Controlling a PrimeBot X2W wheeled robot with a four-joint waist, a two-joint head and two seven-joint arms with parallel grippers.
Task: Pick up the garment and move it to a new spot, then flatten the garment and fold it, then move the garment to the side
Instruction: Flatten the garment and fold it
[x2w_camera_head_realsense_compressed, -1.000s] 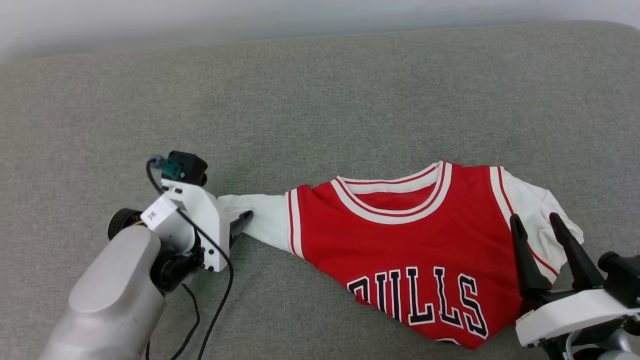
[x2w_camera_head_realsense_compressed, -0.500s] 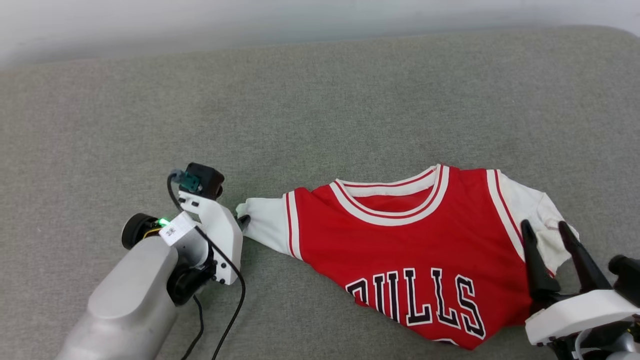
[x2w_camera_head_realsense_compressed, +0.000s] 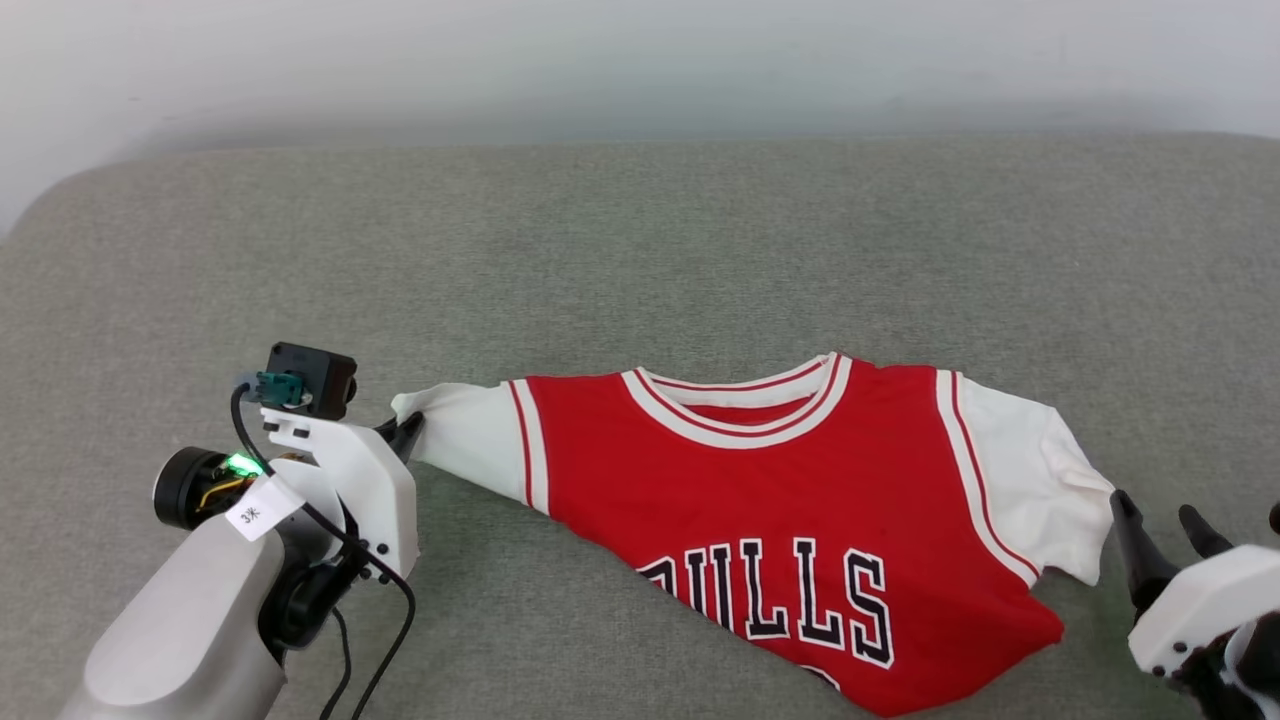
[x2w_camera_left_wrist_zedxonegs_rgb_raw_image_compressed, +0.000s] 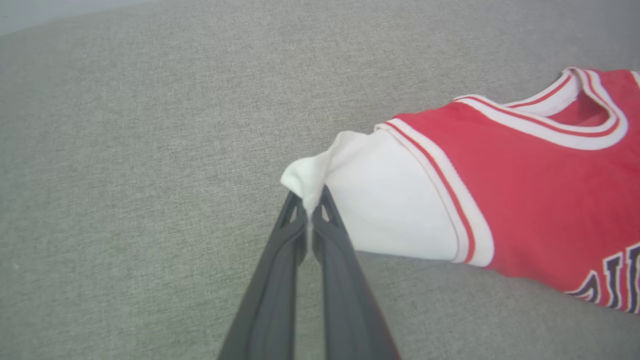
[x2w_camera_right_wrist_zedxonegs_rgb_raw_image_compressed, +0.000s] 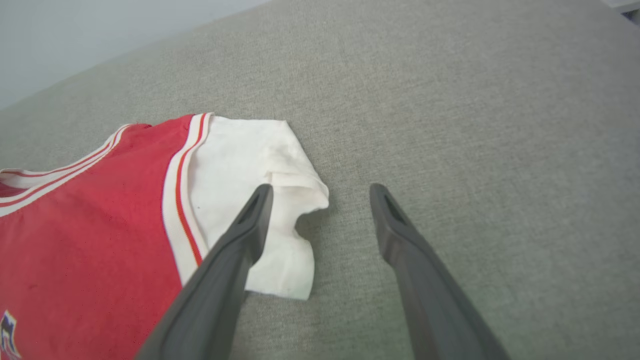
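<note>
The left gripper (x2w_camera_left_wrist_zedxonegs_rgb_raw_image_compressed: 310, 200) was spread at the sleeve a second ago. Now its two dark fingers are pressed together on the cuff tip of the white left sleeve (x2w_camera_left_wrist_zedxonegs_rgb_raw_image_compressed: 385, 200), and the cloth bunches into a small peak between them. The head camera has shifted too, so the shirt's new place in that view is no proof that it has travelled.

The red jersey-style shirt with white sleeves and black "BULLS" lettering (x2w_camera_head_realsense_compressed: 760, 500) lies face up on the grey-green woven fabric surface (x2w_camera_head_realsense_compressed: 640, 250), with its left sleeve drawn out taut toward the gripper. That gives one anchor for the flattening, I judge.

The right gripper (x2w_camera_right_wrist_zedxonegs_rgb_raw_image_compressed: 320, 192) is spread wide and holds nothing. It used to overlap the shirt's right side; now it hovers just beside the white right sleeve (x2w_camera_right_wrist_zedxonegs_rgb_raw_image_compressed: 240, 155), whose cuff curls under itself. That curl and the skewed lower body — it tapers to a point and hides part of the lettering — are left to smooth out. A pale wall (x2w_camera_head_realsense_compressed: 640, 60) rises behind the surface, and nothing stands in the arms' way.
</note>
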